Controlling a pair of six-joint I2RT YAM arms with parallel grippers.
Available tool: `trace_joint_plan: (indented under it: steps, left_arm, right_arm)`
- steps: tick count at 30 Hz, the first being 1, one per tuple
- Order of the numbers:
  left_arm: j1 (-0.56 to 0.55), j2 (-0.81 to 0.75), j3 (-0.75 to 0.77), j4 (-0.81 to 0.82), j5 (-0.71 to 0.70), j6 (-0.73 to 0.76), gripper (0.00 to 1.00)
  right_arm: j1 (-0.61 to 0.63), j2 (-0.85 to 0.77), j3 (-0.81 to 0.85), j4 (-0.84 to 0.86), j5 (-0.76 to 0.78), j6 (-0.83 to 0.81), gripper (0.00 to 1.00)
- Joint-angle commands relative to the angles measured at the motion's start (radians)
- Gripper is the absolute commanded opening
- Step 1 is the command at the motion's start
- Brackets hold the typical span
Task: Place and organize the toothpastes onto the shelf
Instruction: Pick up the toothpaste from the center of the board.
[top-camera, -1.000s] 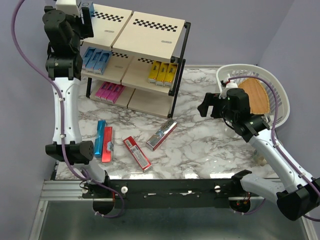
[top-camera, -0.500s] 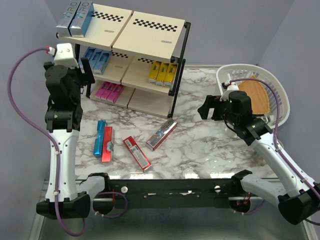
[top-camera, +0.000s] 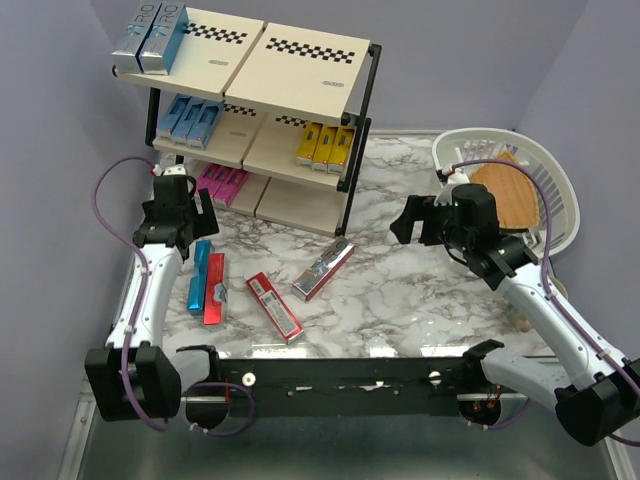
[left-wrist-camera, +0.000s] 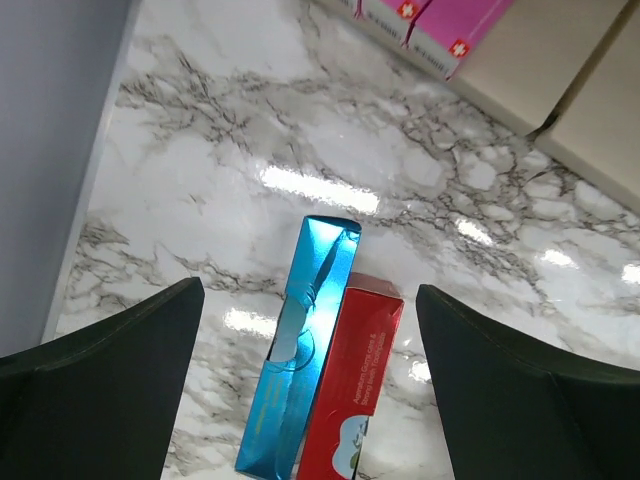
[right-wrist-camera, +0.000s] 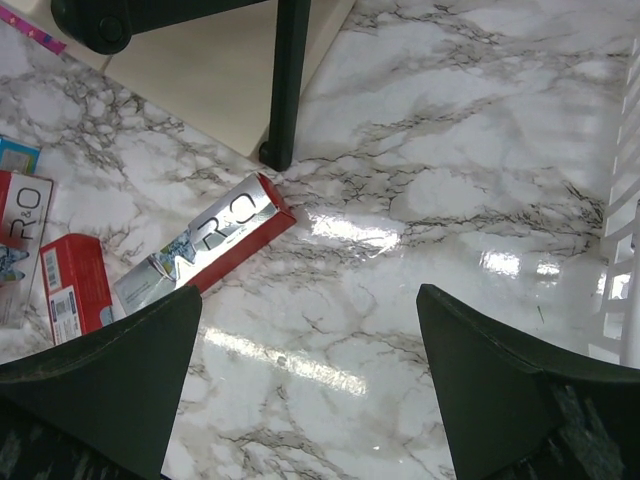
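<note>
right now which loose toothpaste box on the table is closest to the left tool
The blue box, leftmost of the four, lying against a red one; the open left tool hangs right over its end.

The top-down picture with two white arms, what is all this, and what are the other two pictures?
Those are two robot arms bolted to a marble table. One camera looks down from above and behind; the other two sit on the wrists, so the dark shapes in their bottom corners are claw fingers. The left claw hangs open over a blue box and a red box lying side by side. The right claw is open too; neither holds anything. A second red box and a silver box lie loose nearby. The shelf holds more toothpaste boxes. A white basket holds a wooden board.
</note>
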Motion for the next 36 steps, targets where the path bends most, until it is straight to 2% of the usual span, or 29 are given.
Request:
trace_joint_plan:
  steps: [1, 9, 15, 26, 28, 30, 34, 36]
  left_arm:
    - [0.008, 0.137, -0.011, 0.000, -0.018, -0.035, 0.99]
    - [0.011, 0.317, 0.005, 0.029, -0.040, 0.003, 0.99]
    - [0.012, 0.432, -0.001, 0.041, -0.029, 0.005, 0.93]
    - [0.012, 0.552, -0.001, 0.063, -0.024, 0.008, 0.77]
    - [0.012, 0.555, -0.005, 0.060, -0.017, 0.000, 0.70]
    - [0.011, 0.547, -0.013, 0.060, -0.012, 0.000, 0.69]
    - [0.012, 0.527, -0.013, 0.046, -0.018, 0.002, 0.58]
    - [0.012, 0.503, -0.001, 0.026, -0.020, 0.006, 0.55]
  right_arm:
    - [0.008, -0.004, -0.029, 0.030, -0.023, 0.007, 0.97]
    - [0.009, -0.007, -0.040, 0.045, -0.028, 0.005, 0.97]
    - [0.008, -0.009, -0.046, 0.056, -0.030, 0.006, 0.97]
    - [0.009, 0.003, -0.046, 0.062, -0.042, 0.007, 0.97]
    - [0.009, 0.005, -0.046, 0.060, -0.039, 0.007, 0.97]
    - [0.009, 0.005, -0.046, 0.063, -0.037, 0.006, 0.97]
    - [0.009, 0.008, -0.044, 0.070, -0.043, 0.007, 0.96]
    - [0.009, 0.006, -0.043, 0.068, -0.043, 0.007, 0.97]
